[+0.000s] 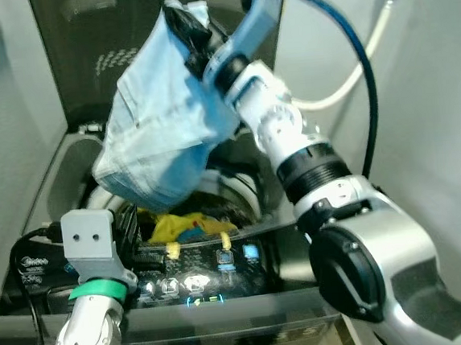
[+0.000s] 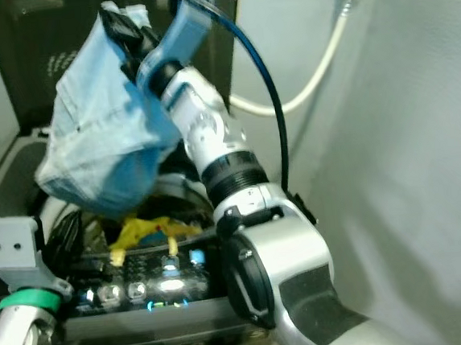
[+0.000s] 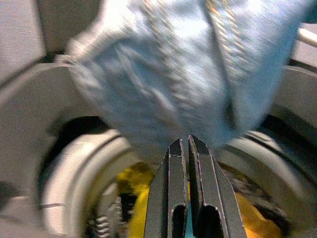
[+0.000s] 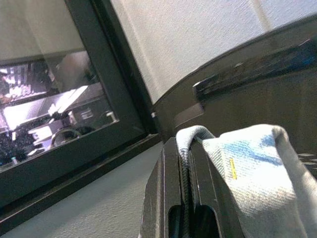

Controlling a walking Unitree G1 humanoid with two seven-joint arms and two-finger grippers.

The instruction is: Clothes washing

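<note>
Left gripper [image 3: 188, 148]: jaws together, 6 o'clock | right gripper [image 1: 181, 27]: clamped on one blue jeans [image 1: 158, 130], 12 o'clock above washer [image 1: 60, 167] | one yellow garment [image 1: 183, 225] inside

You have a pale blue denim garment [image 1: 163, 138] hanging bunched from its top edge, pinched in the right claw [image 1: 188, 32] above the open top-loading washing machine [image 1: 60, 167]. Its lower folds sag just over the drum opening, where you can see yellow clothing [image 1: 188, 224] already lying inside.
</note>
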